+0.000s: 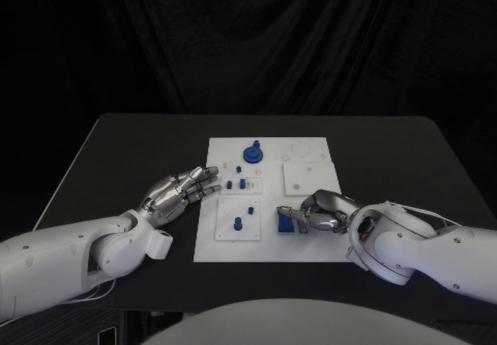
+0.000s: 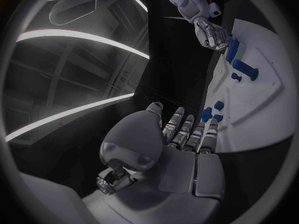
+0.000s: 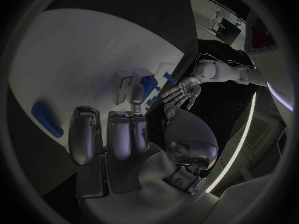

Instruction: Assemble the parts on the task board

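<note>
On the task board [image 1: 311,244], a blue part [image 1: 284,221] lies lengthwise, near-to-far.

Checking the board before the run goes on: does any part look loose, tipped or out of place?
One blue block lies loose on the task board beside the right hand, in no slot. The other blue parts appear seated; the left hand holds nothing.

Task board [image 1: 311,244] matt white, likely plastic; table [image 1: 124,151] matt black; hands silvery metal.
</note>
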`<state>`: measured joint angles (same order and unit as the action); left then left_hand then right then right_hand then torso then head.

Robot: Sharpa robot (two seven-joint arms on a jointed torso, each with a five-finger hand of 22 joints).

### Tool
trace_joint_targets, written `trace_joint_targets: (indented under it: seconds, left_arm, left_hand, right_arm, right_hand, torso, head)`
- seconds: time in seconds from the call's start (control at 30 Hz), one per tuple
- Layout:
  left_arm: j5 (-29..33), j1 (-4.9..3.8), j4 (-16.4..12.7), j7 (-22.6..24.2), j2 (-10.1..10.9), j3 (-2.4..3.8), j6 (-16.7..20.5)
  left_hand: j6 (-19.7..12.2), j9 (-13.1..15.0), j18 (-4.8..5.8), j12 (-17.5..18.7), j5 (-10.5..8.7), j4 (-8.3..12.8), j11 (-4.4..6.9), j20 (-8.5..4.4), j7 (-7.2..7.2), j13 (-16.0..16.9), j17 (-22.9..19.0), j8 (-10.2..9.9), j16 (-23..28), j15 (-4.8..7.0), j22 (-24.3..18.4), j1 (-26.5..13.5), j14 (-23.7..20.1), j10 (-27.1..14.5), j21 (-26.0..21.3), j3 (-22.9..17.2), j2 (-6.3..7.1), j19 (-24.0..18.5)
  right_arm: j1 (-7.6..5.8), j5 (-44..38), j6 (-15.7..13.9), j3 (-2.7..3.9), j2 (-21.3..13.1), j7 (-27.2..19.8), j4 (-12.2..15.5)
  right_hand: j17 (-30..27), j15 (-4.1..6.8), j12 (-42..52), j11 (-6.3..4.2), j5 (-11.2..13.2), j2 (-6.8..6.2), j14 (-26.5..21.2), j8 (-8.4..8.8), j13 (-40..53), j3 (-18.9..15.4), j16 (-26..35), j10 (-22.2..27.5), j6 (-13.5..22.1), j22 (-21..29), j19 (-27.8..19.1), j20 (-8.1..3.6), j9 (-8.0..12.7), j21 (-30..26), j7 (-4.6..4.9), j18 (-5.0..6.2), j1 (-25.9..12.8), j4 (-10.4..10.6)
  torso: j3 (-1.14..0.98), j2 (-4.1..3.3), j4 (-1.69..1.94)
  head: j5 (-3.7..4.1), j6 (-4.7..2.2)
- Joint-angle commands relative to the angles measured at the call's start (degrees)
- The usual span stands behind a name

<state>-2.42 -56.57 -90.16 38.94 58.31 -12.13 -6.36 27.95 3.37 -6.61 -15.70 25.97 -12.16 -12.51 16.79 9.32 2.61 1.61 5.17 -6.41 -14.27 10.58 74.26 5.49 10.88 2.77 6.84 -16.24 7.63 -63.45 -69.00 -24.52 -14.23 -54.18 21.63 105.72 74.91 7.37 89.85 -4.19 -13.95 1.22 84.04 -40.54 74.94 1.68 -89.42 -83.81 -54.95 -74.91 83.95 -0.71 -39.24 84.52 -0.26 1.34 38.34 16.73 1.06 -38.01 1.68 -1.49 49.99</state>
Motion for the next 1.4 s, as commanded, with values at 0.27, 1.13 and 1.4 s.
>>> trace_joint_targets:
  seconds: [0.27, 1.13, 1.4]
  left_arm:
    - [0.28, 0.16, -0.24, 1.73, 0.19, 0.04, -0.68]
    - [0.28, 0.35, -0.07, 1.44, 0.0, 0.04, -1.03]
    - [0.28, 0.41, -0.03, 1.39, -0.02, 0.04, -1.14]
  left_hand:
    - [0.02, -0.01, 0.32, -0.39, 0.4, 0.02, -0.27, 0.07, 1.57, 0.1, 0.09, 0.25, -0.34, -0.08, 0.07, 0.67, 0.3, 0.3, 0.26, -0.38, -0.11, 0.41]
    - [0.1, 0.0, 0.35, -0.43, 0.45, 0.08, -0.26, 0.07, 1.66, 0.1, 0.1, 0.29, -0.43, -0.13, 0.09, 0.72, 0.38, 0.34, 0.28, -0.45, -0.11, 0.47]
    - [0.13, 0.01, 0.36, -0.44, 0.46, 0.09, -0.27, 0.08, 1.68, 0.1, 0.11, 0.31, -0.45, -0.15, 0.12, 0.73, 0.4, 0.35, 0.3, -0.48, -0.12, 0.52]
  right_arm:
    - [0.24, 0.0, -1.3, 0.01, -1.33, -3.97, 1.14]
    - [0.75, -1.18, 2.85, 0.01, -0.77, -0.95, 0.09]
    - [0.86, -1.27, 1.69, 0.01, -0.63, -1.01, 0.0]
  right_hand:
    - [13.34, -0.23, 0.15, 0.09, -9.74, -0.21, 5.6, 0.3, 15.06, -0.85, 0.27, -6.19, -0.69, -13.11, 3.55, 0.06, -0.88, 0.03, -0.24, 0.17, 9.79, -1.17]
    - [13.16, 1.27, 0.15, -1.72, -7.17, -1.92, 5.57, -8.04, 15.06, 0.95, 0.33, -6.19, 0.46, -13.16, 3.63, -1.31, -10.12, 0.22, -2.25, 0.12, 30.91, -5.6]
    - [13.06, 1.31, 0.15, -1.77, -5.56, -1.28, 5.55, -8.15, 15.06, 1.41, 0.38, -6.19, 0.64, -13.14, 3.6, -1.36, -10.57, 0.15, -2.3, 0.14, 32.15, -5.66]
  torso:
    - [0.02, 0.02, -0.06]
    - [0.01, 0.08, 0.08]
    - [0.02, -0.02, 0.02]
  head:
    - [-0.14, 0.01]
    - [-0.12, 0.01]
    - [-0.21, 0.01]
